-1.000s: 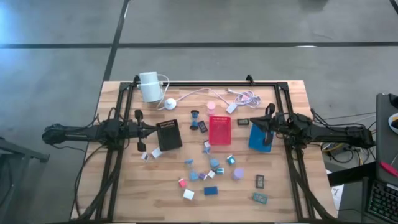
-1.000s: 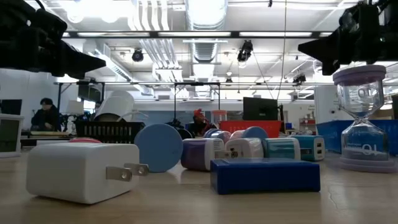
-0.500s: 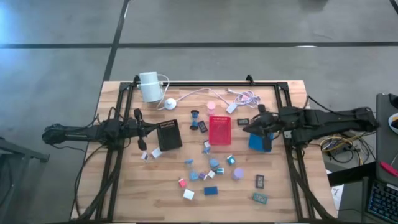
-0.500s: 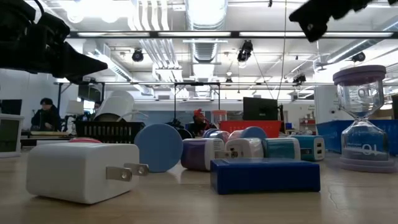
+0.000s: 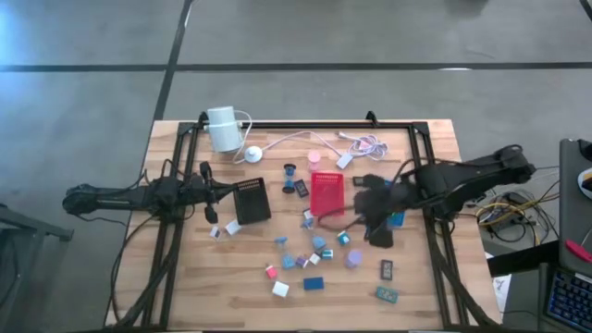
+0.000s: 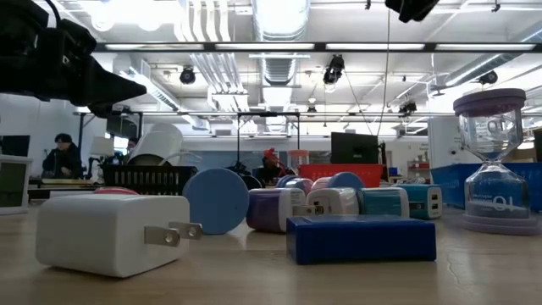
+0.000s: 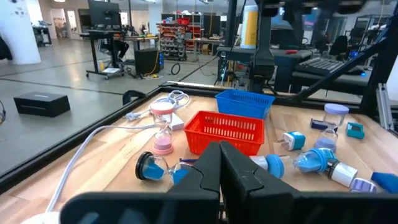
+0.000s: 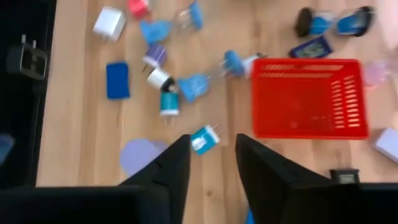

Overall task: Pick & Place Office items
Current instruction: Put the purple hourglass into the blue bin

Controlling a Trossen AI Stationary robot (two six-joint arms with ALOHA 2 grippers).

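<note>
Right wrist view: right tool (image 8: 211,152) fingers parted, empty, above a teal-and-white plug adapter (image 8: 204,139); red basket (image 8: 308,98) beyond. Left tool (image 7: 219,163) pinched closed, empty, near black tray (image 5: 252,201).

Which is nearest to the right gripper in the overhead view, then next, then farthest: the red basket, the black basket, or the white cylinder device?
From the right gripper, hanging over the scattered items:
1. Red basket, just beside it toward table centre.
2. Black basket, farther across, by the left gripper.
3. White cylinder device, at the far back corner on the left arm's side.
</note>
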